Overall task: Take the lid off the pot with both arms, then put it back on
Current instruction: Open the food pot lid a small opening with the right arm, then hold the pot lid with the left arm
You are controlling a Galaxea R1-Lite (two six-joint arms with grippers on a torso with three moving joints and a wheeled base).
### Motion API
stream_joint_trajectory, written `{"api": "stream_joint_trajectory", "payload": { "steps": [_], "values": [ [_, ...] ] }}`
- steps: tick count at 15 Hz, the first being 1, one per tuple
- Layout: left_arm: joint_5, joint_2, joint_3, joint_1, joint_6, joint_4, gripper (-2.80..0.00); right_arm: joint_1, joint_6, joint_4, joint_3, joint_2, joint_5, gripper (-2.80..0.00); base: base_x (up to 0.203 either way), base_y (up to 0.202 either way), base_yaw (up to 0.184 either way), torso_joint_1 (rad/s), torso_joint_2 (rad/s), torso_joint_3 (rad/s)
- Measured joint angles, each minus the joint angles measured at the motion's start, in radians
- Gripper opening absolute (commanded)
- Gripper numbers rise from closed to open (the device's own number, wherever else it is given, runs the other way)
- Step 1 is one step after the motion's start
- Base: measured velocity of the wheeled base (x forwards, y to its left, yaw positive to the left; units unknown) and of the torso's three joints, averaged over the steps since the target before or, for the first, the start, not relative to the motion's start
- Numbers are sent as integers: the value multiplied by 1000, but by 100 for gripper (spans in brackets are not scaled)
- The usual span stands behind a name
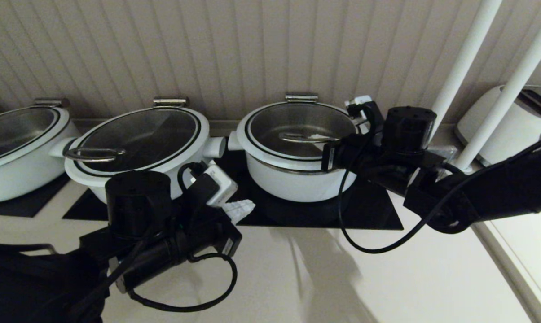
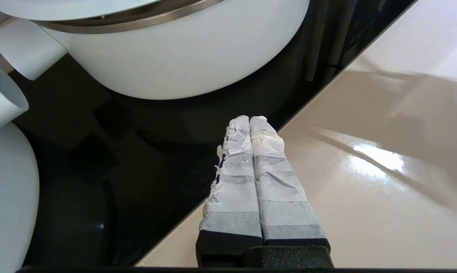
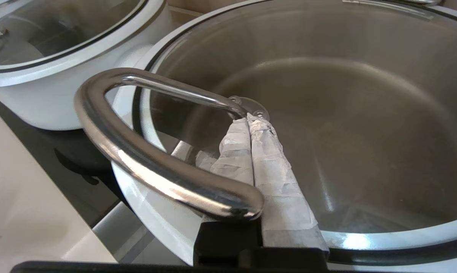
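Observation:
The pot (image 1: 297,179) is the deep white one at the right of the row, standing on a black hob. The glass lid (image 1: 270,123) sits on it, its metal loop handle (image 1: 297,137) towards the front. My right gripper (image 1: 317,137) is over the lid from the right. In the right wrist view it (image 3: 248,120) is shut, fingers pressed together, lying on the glass (image 3: 346,113) under the loop handle (image 3: 110,140), tips at the handle's mount. My left gripper (image 1: 241,208) is shut and empty, low at the hob's front edge (image 2: 250,119), short of the pot (image 2: 182,57).
Two wider white pots with lids (image 1: 140,134) (image 1: 14,134) stand to the left, the nearer one close to my left arm. A white toaster (image 1: 517,116) and two white poles (image 1: 463,58) are at the right. The beige counter (image 1: 387,278) lies in front of the hob (image 1: 373,211).

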Motion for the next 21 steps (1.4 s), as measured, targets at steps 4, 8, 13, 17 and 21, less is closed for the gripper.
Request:
{"api": "stream_joint_trajectory", "payload": {
  "steps": [4,8,13,17,21],
  "values": [
    [0,0,-7,0,-2,-1,-280,-1,-1,0,-2,0,0,-280,0,0,0,0,0,0],
    [0,2,-44,0,-2,-2,-280,-1,-1,2,-18,-4,0,-280,0,0,0,0,0,0],
    [0,3,-52,0,-3,-2,-280,-1,0,15,-52,-5,0,-280,0,0,0,0,0,0],
    [0,5,-57,0,-3,-3,-280,-2,-1,13,-61,-5,0,-280,0,0,0,0,0,0],
    [0,5,-77,0,-15,-29,-280,-2,-1,14,-64,-5,0,-280,0,0,0,0,0,0]
  ]
}}
